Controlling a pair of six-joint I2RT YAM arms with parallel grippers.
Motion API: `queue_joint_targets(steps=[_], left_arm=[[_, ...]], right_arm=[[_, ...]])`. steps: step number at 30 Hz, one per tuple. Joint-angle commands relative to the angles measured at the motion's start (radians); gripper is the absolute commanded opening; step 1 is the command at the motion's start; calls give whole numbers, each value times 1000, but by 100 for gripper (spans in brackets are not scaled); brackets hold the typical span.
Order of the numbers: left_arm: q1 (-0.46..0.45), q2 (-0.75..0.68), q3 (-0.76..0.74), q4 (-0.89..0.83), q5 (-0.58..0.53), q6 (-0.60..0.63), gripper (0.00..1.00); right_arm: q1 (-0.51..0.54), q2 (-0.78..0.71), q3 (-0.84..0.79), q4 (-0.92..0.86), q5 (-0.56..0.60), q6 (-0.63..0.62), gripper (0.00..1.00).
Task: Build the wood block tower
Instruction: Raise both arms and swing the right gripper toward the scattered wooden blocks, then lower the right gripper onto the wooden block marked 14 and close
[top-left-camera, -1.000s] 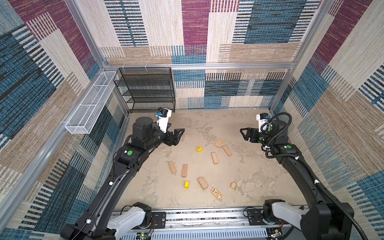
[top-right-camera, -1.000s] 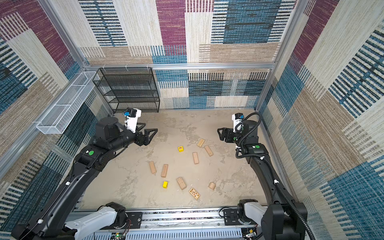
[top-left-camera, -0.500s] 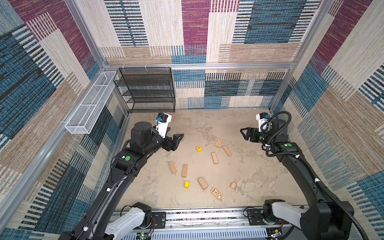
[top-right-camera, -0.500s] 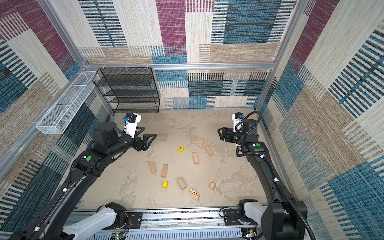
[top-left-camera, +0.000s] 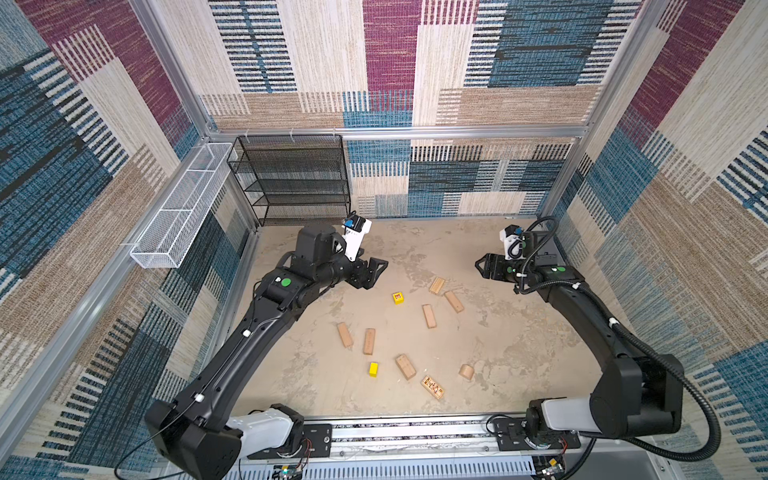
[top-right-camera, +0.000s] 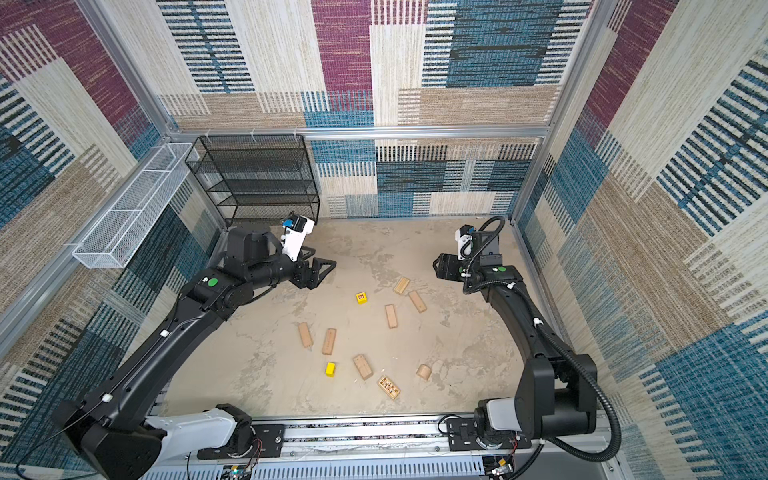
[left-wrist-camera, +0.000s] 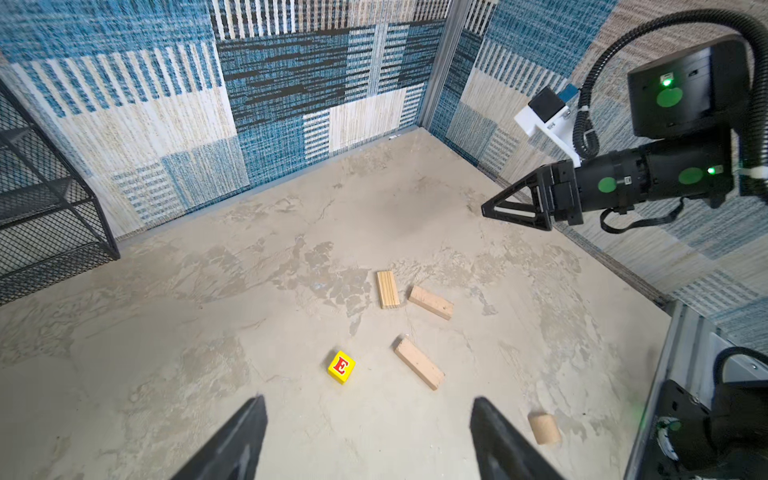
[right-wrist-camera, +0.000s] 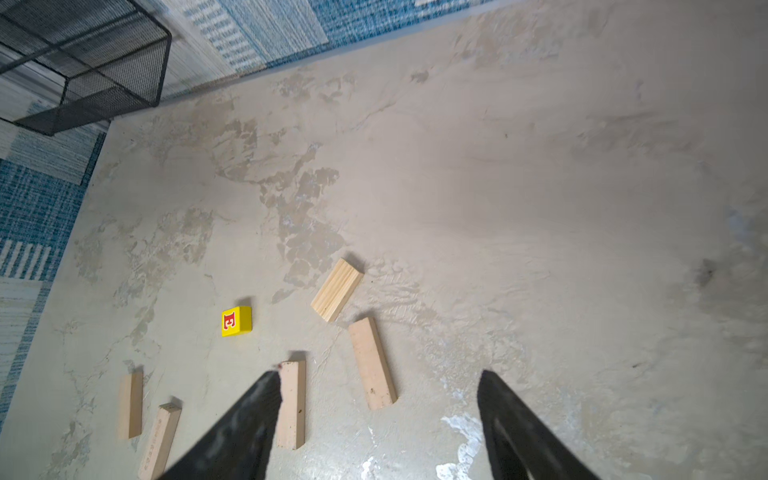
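my left gripper (top-left-camera: 376, 274) and right gripper (top-left-camera: 482, 266) hang wide, empty; careless descent could skid loose wood blocks (top-left-camera: 429, 316) toward the table's (top-left-camera: 519, 332) front edge.

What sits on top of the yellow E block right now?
Nothing: the yellow E block lies alone on the floor, its red-lettered top face fully bare in both wrist views. Its underside, against the floor, is hidden.

— What's lying on the desk (top-left-camera: 519, 332)?
— Blocks (top-left-camera: 405, 366), scattered flat in a single layer: six tan oblongs (top-left-camera: 429, 316), a yellow cube lettered E (top-left-camera: 398, 297), a plain yellow cube (top-left-camera: 373, 369), a patterned block (top-left-camera: 432, 387), a rounded piece (top-left-camera: 466, 371).
— And the back corner?
— A black mesh rack (top-left-camera: 295, 183) stands there.
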Motion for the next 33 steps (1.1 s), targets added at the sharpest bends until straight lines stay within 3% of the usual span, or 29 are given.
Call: queue_joint_targets(steps=[1, 8, 15, 21, 27, 33], left_arm=[[-6, 50, 29, -34, -34, -5, 81], [-7, 99, -13, -49, -120, 13, 80], [-5, 72, -18, -102, -244, 20, 80], [-5, 25, -29, -108, -223, 6, 81], [-5, -15, -37, -106, -229, 3, 82], [-5, -32, -50, -99, -225, 7, 83]], right_arm=[[55, 29, 10, -34, 85, 28, 76], [239, 39, -4, -41, 184, 71, 73], [529, -25, -29, -83, 265, 181, 72], [756, -13, -42, -107, 297, 213, 73], [809, 40, -52, -105, 291, 265, 74], [808, 122, 6, -128, 393, 268, 77]])
